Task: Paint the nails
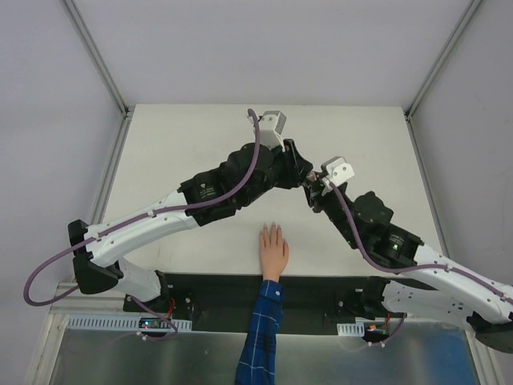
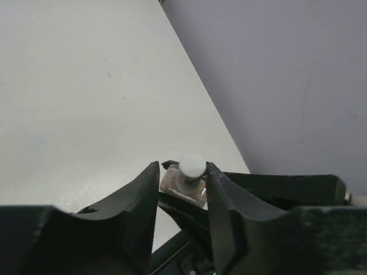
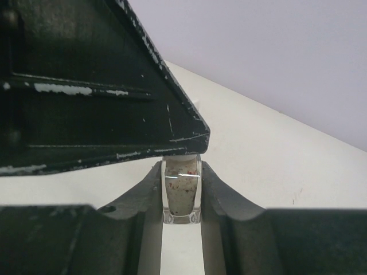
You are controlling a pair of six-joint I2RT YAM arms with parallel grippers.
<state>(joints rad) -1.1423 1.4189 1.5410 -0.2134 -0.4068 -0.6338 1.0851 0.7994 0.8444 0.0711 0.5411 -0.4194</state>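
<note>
The tabletop (image 1: 200, 128) is off-white and matt, with a few faint scratches. Behind it and at both its sides stand plain walls (image 1: 264, 48) of a pale grey-violet colour. Thin metal posts (image 1: 96, 52) rise from the two far corners of the tabletop. Along its near edge lies a black plate (image 1: 232, 293), and in front of that a dull steel sheet (image 1: 120, 357) with white slotted cable ducts (image 1: 104, 322). The light is soft and even, and the shadows are weak.

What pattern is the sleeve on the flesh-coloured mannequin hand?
It's a blue plaid sleeve, best seen in the top external view.
</note>
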